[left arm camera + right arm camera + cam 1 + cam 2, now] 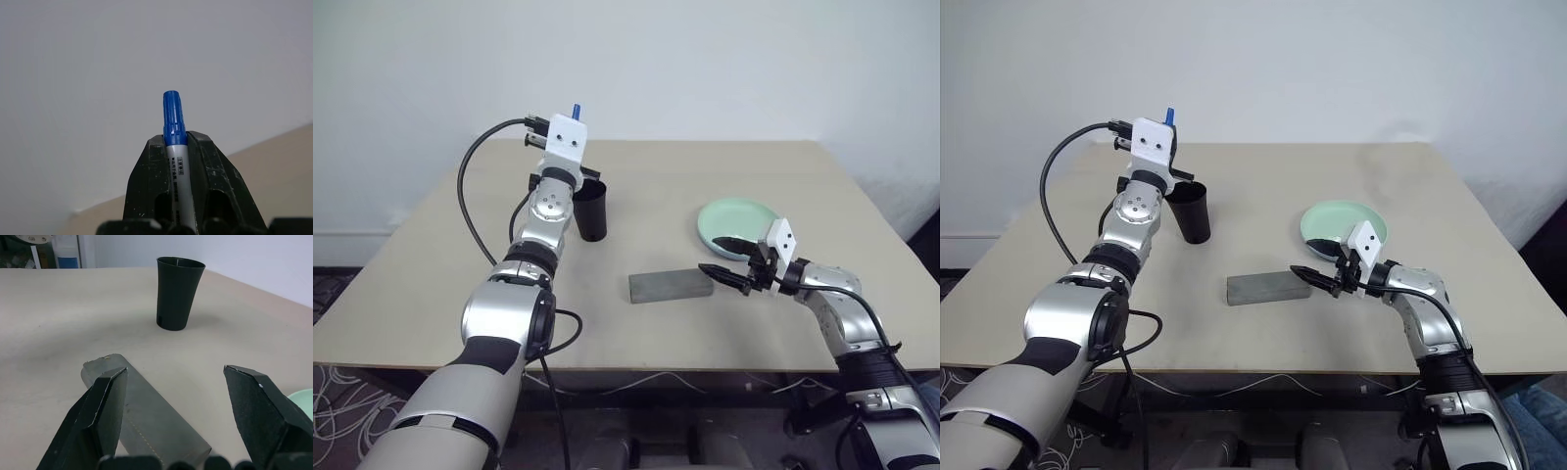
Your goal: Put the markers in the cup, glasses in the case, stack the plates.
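The black cup [591, 211] stands upright on the surface [431, 284]. Just above and behind its rim, the left pincer [175, 161] is clamped on a blue-capped marker [175, 147]. To the cup's right lies the closed grey case [670, 286]; the right pincer [729, 260] hovers at its far end, fingers apart, beside the mint plate [736, 221].

A marker [174, 147] with a white body and blue cap stands upright, clamped in the left pincer [175, 142] above the cup [591, 211]. The cup, black and tapered, stands upright on the worktop [724, 333]. The grey case [670, 286] lies flat and shut near the worktop's middle. A mint green plate [744, 221] rests beyond the case, to the right.
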You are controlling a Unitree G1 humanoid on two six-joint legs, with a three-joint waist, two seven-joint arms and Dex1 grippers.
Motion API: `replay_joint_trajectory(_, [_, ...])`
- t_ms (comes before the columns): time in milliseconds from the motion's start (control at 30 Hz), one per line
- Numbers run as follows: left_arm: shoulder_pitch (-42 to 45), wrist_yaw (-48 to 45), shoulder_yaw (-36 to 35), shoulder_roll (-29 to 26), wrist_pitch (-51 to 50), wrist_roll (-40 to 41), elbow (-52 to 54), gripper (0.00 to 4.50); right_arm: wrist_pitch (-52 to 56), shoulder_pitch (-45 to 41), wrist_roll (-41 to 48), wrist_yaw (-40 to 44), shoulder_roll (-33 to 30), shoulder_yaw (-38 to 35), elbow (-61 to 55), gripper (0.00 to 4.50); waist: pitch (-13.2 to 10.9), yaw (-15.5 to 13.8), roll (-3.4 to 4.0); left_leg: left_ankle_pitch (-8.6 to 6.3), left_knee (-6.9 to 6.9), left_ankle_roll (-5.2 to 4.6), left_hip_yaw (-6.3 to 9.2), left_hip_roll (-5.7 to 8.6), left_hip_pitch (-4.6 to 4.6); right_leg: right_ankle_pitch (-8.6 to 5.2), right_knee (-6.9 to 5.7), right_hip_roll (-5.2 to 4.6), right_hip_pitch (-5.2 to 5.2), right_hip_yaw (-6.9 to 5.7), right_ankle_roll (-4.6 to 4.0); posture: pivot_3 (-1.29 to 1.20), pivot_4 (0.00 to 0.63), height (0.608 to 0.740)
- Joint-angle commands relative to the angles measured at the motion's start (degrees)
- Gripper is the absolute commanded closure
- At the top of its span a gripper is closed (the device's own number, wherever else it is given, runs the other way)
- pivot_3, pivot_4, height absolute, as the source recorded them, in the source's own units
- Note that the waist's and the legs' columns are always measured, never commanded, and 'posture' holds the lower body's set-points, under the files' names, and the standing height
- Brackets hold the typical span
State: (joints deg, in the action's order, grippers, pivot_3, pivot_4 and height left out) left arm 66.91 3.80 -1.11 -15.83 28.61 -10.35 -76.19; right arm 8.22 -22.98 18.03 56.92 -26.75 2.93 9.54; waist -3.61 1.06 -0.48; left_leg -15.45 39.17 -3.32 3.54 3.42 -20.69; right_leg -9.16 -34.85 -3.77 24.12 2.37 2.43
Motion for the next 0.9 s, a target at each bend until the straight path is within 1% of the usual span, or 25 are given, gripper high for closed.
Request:
replay_joint_trajectory(33, [2.2, 1.4, 0.2, 0.3, 0.5, -1.0, 0.3, 4.39, 0.7, 0.4, 1.2, -0.6, -0.9, -1.8, -3.9, 1.08, 0.0, 0.0, 0.0, 0.0, 0.0, 0.0, 0.0, 0.0, 0.0, 0.0, 0.0, 0.0, 0.0, 0.0, 0.0, 0.0, 0.0, 0.74])
replay_joint_trajectory(433, [3.6, 1.0, -0.7, 1.8, -0.6, -0.9, -0.2, 4.39, 3.1, 3.4, 1.7, -1.9, -1.5, -2.2, -8.5, 1.08, 0.0, 0.0, -0.02, 0.0, 0.0, -0.01, 0.0, 0.0, -0.01, 0.0, 0.02, 0.0, -0.01, -0.01, 0.01, 0.0, 0.0, 0.74])
replay_joint_trajectory(767, [3.2, 3.1, 0.7, 1.8, -0.9, -3.6, -0.6, 4.39, 4.0, 4.6, 2.1, -2.6, -1.9, -2.7, -10.3, 1.08, 0.0, 0.0, -0.02, 0.01, 0.01, -0.01, -0.01, 0.0, 0.01, 0.0, 0.02, 0.0, -0.03, -0.01, 0.01, 0.0, 0.0, 0.74])
replay_joint_trajectory(833, [3.2, 2.8, 0.5, 1.9, -1.9, -3.6, -0.8, 4.39, 4.2, 4.8, 2.2, -2.7, -1.9, -2.7, -10.6, 1.08, 0.0, 0.0, -0.02, 0.01, 0.01, -0.01, -0.01, 0.0, 0.01, 0.0, 0.02, 0.0, -0.03, -0.01, 0.01, 0.0, 0.0, 0.74])
replay_joint_trajectory(900, [3.3, 1.0, -0.3, 2.4, -5.4, -2.8, -1.2, 4.39, 4.4, 4.9, 2.2, -2.8, -2.0, -2.8, -10.8, 1.08, 0.0, 0.0, -0.02, 0.01, 0.01, -0.01, -0.01, 0.0, 0.01, 0.0, 0.02, 0.0, -0.03, -0.01, 0.01, 0.0, 0.0, 0.74])
